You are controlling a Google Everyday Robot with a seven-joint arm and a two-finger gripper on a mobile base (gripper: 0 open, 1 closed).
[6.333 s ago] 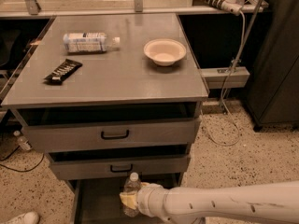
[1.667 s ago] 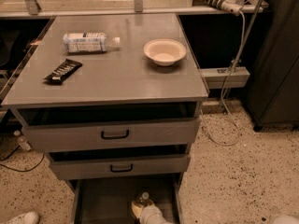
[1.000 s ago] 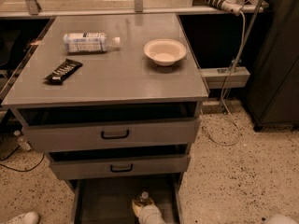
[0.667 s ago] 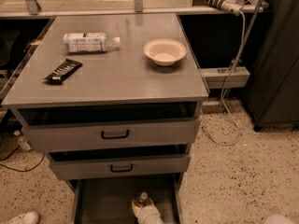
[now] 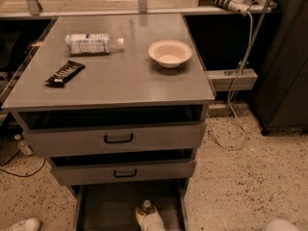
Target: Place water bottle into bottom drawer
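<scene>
- Water bottle (image 5: 147, 213): clear, white cap uppermost; it stands inside the bottom drawer (image 5: 103, 208), a little right of the middle and toward the front; the gripper's fingers hide its lower body, so you cannot confirm that it rests on the floor.
- Bottom drawer: pulled out; bare grey floor shows to the bottle's left; there is less room between the bottle and the right wall.
- Gripper: in view at the bottle, just below the cap; you cannot tell whether it is open or closed; the arm shows there too; a pale rounded shape (image 5: 281, 224) at the lower right edge may be part of the arm, though that is uncertain.
- Progress, by judgement: the placing looks done or nearly done; you are left to confirm the release and that the bottle stands steady.
- Edges: the middle drawer (image 5: 125, 171) hangs above the rear of the bottom drawer, with its front just behind and above the cap; the top drawer (image 5: 115, 138) juts out above that; any approach should come from the front, not straight down.
- Open room: the speckled floor (image 5: 240, 186) right of the cabinet is free; a cable (image 5: 240, 95) hangs near the right rear; a white shoe (image 5: 21, 224) sits at the lower left.
- Cabinet top (image 5: 120, 88): a labelled bottle (image 5: 91, 43) lying down, a bowl (image 5: 170, 53) and a black snack bar (image 5: 65, 73); none of them concerns you here.
</scene>
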